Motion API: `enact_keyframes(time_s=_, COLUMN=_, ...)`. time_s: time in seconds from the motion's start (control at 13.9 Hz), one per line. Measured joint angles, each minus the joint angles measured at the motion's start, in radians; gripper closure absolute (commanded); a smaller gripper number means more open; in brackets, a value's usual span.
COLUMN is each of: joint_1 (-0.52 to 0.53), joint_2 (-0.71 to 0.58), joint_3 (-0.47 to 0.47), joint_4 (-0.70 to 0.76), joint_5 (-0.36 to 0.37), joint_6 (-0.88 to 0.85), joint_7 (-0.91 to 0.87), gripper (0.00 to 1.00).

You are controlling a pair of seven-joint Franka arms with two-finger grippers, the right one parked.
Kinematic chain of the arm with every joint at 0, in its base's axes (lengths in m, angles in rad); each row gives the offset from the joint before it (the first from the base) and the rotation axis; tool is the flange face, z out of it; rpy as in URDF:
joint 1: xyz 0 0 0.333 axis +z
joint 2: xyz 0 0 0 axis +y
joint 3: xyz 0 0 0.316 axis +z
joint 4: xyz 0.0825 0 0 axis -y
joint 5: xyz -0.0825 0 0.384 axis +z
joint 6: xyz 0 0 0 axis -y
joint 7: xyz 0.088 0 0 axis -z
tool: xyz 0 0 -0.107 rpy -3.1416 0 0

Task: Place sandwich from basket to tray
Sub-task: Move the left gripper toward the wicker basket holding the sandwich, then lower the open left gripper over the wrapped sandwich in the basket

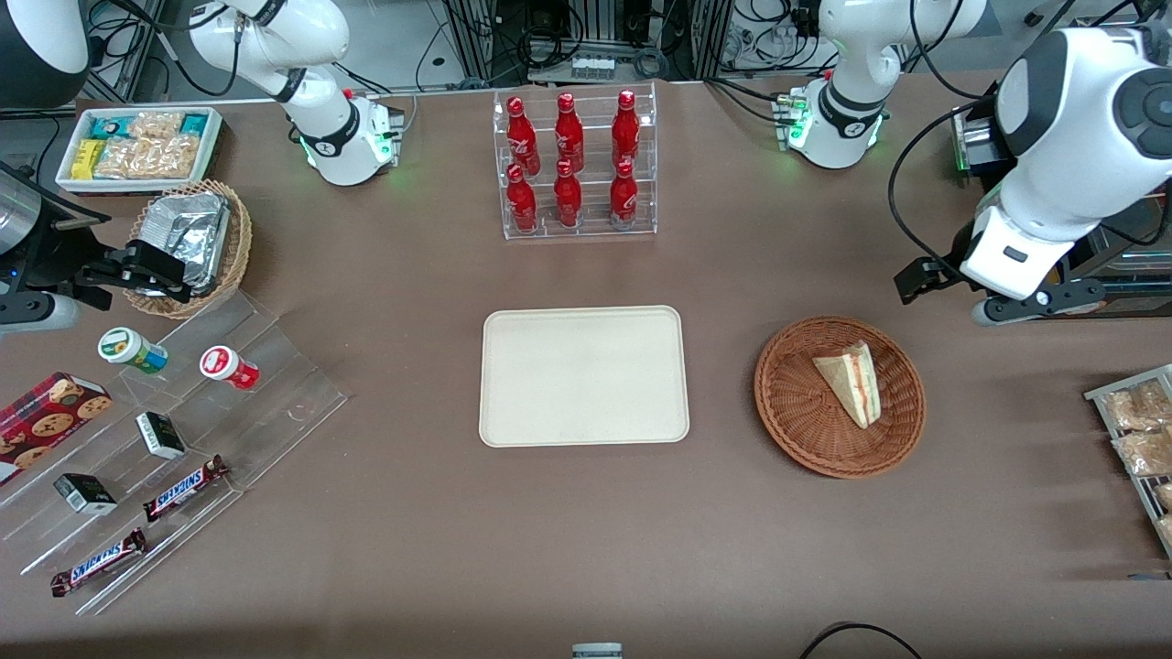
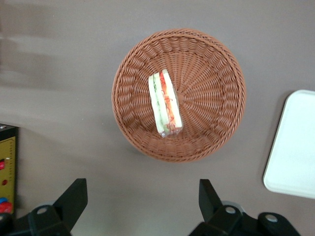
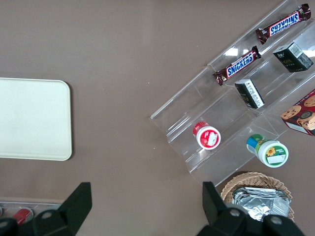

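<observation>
the sandwich (image 2: pixel 165 103) lies in the basket (image 2: pixel 216 83), its long axis running roughly 12 to 6 in the wrist view. the gripper (image 2: pixel 142 201), spread wide and empty, hangs above the table beside the basket; the tray (image 1: pixel 583 375) waits nearby.

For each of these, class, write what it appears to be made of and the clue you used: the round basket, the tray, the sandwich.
Basket: woven wicker, reddish-brown; ribbed strands circle round it.
Tray: probably matte plastic or moulded fibre; smooth, cream, unpatterned.
Sandwich: pale bread, red and green filling stripe.
The claw hangs open above the table beside the basket.
</observation>
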Motion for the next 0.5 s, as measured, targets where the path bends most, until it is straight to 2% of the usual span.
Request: enact_keyframes(time_s=0.5, joint_1=0.0, joint_2=-0.006, joint_3=-0.022, joint_4=-0.147, joint_5=0.0, joint_6=0.179, joint_7=-0.106, gripper=0.0)
